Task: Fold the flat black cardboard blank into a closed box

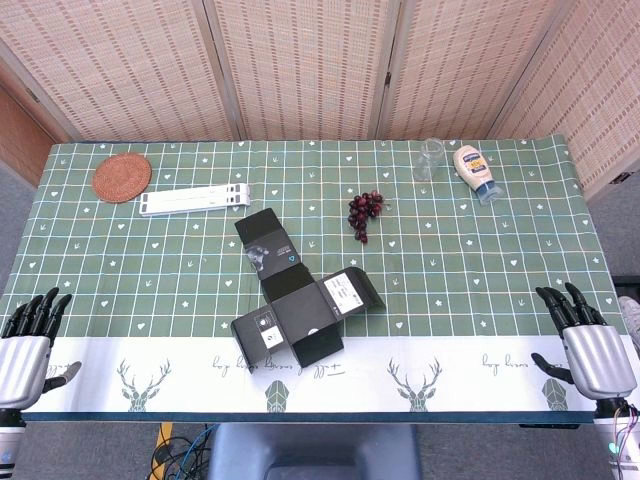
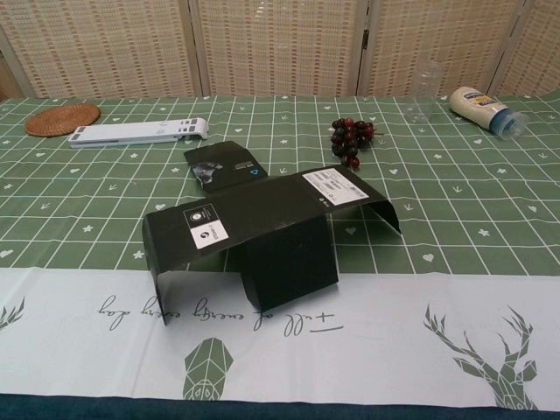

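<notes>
The black cardboard blank [image 1: 296, 296] lies unfolded in a cross shape near the table's front middle, with white labels on two flaps. In the chest view the black cardboard blank [image 2: 262, 219] has side flaps drooping and a front panel hanging down. My left hand [image 1: 28, 340] hovers at the front left edge of the table, fingers spread, holding nothing. At the front right edge hovers my right hand [image 1: 588, 340], fingers apart and empty. Both hands are well away from the blank. Neither hand shows in the chest view.
A woven coaster [image 1: 122, 177] and a white flat bar [image 1: 195, 199] lie at the back left. Dark grapes [image 1: 364, 213] sit behind the blank. A clear glass [image 1: 430, 159] and a squeeze bottle [image 1: 476, 172] are at the back right.
</notes>
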Controlling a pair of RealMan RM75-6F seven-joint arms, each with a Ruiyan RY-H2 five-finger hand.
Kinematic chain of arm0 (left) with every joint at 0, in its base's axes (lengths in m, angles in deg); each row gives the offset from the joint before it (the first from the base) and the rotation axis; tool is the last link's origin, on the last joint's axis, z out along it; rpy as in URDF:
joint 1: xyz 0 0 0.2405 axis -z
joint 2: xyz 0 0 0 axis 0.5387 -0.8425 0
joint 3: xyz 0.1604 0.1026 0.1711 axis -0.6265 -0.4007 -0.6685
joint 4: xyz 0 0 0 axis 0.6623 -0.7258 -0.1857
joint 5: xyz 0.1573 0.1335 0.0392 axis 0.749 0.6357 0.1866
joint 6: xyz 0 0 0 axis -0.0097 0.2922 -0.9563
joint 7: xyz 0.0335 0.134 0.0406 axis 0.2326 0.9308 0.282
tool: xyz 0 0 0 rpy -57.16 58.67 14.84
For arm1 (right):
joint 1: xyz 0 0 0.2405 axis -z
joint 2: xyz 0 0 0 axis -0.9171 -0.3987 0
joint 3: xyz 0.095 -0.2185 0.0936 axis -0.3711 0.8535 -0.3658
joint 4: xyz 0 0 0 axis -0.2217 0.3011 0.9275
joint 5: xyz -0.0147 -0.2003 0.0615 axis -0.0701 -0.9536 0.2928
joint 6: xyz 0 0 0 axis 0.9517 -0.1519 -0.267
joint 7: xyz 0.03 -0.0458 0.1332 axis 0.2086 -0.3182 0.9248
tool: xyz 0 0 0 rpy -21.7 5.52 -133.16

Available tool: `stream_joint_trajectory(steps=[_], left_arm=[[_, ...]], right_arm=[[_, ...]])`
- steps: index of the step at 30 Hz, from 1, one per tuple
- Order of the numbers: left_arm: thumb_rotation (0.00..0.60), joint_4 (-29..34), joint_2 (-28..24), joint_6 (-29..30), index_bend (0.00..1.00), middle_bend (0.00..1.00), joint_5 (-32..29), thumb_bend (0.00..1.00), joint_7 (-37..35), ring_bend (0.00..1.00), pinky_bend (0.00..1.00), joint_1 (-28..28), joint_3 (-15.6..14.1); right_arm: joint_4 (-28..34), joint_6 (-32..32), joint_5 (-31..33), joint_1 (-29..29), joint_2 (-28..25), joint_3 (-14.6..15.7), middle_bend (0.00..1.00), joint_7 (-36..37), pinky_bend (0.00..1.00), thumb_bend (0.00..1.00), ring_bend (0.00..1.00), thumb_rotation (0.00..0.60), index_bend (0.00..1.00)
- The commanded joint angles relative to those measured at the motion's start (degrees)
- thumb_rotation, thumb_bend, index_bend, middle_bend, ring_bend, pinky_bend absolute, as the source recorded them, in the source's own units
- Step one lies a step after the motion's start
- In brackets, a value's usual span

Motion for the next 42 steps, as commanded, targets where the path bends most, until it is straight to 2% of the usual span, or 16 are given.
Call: stream_joint_trajectory(steps=[1,12,19,23,27,31,36,42], left_arm=[[0.600,-0.3,0.2,0.2,0.00,0.00,0.2,0.14,-0.1,0.02,0.10,-0.1,-0.1],[0.600,-0.4,0.4,1.4,0.00,0.00,1.1,0.14,-0.7,0.02,0.10,-0.6,-0.3],[0.600,-0.5,0.5,2.1,0.00,0.00,1.6,0.14,-0.8,0.02,0.10,-0.9,-0.4],[0.600,-0.7,0.7,2.2,0.00,0.00,1.7,0.14,-1.0,0.02,0.10,-1.0,-0.4],[0.600,-0.8,0.8,2.3,0.00,0.00,2.0,0.14,-1.1,0.02,0.10,-1.0,-0.5],[0.600,-0.8,0.9,2.6,0.00,0.00,2.2,0.14,-1.3,0.02,0.10,-1.3,-0.6],[0.600,-0.6,0.7,2.9,0.00,0.00,2.2,0.14,-1.2,0.02,0.10,-1.7,-0.8],[0.600,-0.4,0.6,3.3,0.00,0.00,2.3,0.14,-1.1,0.02,0.10,-2.1,-1.0]], right_arm=[[-0.1,0.2,-0.2,0.0,0.1,0.0,0.12,0.1,0.24,0.19,0.07,0.600,0.06],[-0.5,0.8,-1.7,-0.2,0.0,0.0,0.12,0.8,0.24,0.19,0.08,0.600,0.06],[-0.3,0.2,-2.8,-1.4,-0.2,-0.4,0.13,-0.1,0.26,0.19,0.15,0.600,0.06],[0.0,-1.2,-3.7,-3.5,0.1,-1.3,0.14,-1.9,0.41,0.19,0.23,0.600,0.06],[0.7,-4.7,-4.8,-6.9,0.7,-2.3,0.16,-4.3,0.69,0.20,0.43,0.600,0.06],[0.8,-9.9,-5.6,-11.4,2.1,-3.3,0.16,-6.9,0.86,0.20,0.58,0.600,0.06],[0.1,-15.5,-5.5,-16.6,5.2,-4.7,0.16,-8.8,0.96,0.20,0.69,0.600,0.06],[-2.4,-21.6,-4.6,-22.7,10.5,-6.2,0.16,-10.2,0.99,0.20,0.73,0.600,0.06]])
